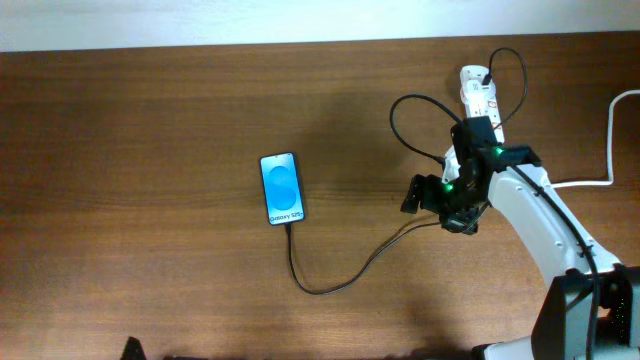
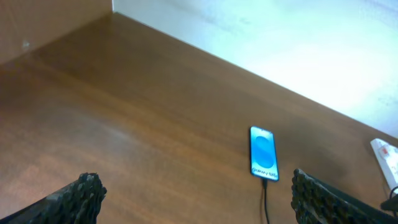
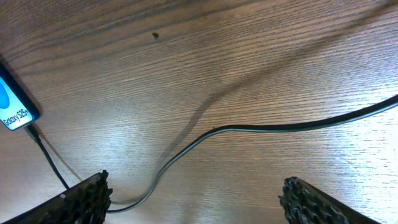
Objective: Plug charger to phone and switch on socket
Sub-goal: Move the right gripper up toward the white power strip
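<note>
- Evidently the charger (image 1: 330, 285) is already seated in the phone (image 1: 281, 188). Its connector tip meets the phone's bottom edge, in the overhead view and in the right wrist view alike.
- The phone lies flat and screen-up near the middle of the table (image 1: 120, 150), with its "Galaxy" band toward the near side. That puts the port facing the slack of the cable.
- From there the black cable dips toward the near edge and swings up to the right. It passes beneath the right arm and loops on to the socket (image 1: 478, 92) at the far right, where its plug end appears to sit.
- The loose curves suggest the cable lies slack, so nothing is tugging at the phone.
- I judge the plugging done and the switch on the socket as what remains.
- The right gripper (image 3: 194, 196) hangs with its jaws spread wide and nothing between them. The cable runs across the wood ahead of its fingers, apart from them.
- The socket lies just beyond that arm's wrist, toward the far edge, and the phone well off to the gripper's left.
- The left gripper (image 2: 199, 199) is likewise spread wide and empty, parked at the near edge well apart from everything.
- The socket's thick white cord (image 1: 610, 140) runs off to the right.
</note>
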You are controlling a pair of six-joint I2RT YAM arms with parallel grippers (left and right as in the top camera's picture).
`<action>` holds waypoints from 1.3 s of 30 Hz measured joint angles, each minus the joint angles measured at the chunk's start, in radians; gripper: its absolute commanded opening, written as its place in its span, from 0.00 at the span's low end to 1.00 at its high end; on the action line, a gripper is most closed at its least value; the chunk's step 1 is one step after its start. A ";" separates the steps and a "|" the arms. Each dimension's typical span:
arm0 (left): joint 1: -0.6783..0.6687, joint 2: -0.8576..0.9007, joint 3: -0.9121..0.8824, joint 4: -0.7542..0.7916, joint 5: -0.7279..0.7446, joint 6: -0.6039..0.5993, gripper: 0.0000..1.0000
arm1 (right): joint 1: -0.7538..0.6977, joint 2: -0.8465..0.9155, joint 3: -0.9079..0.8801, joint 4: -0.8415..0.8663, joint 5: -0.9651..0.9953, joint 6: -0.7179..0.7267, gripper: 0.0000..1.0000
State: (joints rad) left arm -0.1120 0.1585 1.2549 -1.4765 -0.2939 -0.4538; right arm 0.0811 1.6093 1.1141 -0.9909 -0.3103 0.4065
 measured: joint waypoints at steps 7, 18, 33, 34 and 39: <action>0.000 -0.005 0.000 -0.031 -0.021 -0.012 0.99 | 0.000 0.000 0.000 -0.011 -0.002 -0.003 0.68; 0.000 -0.005 -0.001 -0.087 -0.087 -0.015 0.99 | 0.000 0.000 -0.001 -0.016 -0.009 -0.010 0.04; 0.000 -0.005 -0.187 0.103 -0.138 -0.016 0.99 | 0.000 0.000 0.000 -0.058 -0.064 0.036 0.04; 0.000 -0.006 -0.210 0.129 -0.139 -0.016 0.99 | 0.000 0.000 0.000 -0.079 -0.052 0.039 0.04; 0.000 -0.006 -0.342 0.280 -0.143 -0.016 0.99 | -0.012 -0.014 0.019 -0.183 -0.018 0.044 0.04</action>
State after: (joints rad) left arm -0.1120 0.1520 0.9127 -1.1965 -0.4370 -0.4694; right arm 0.0689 1.5948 1.1328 -1.1744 -0.3286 0.4507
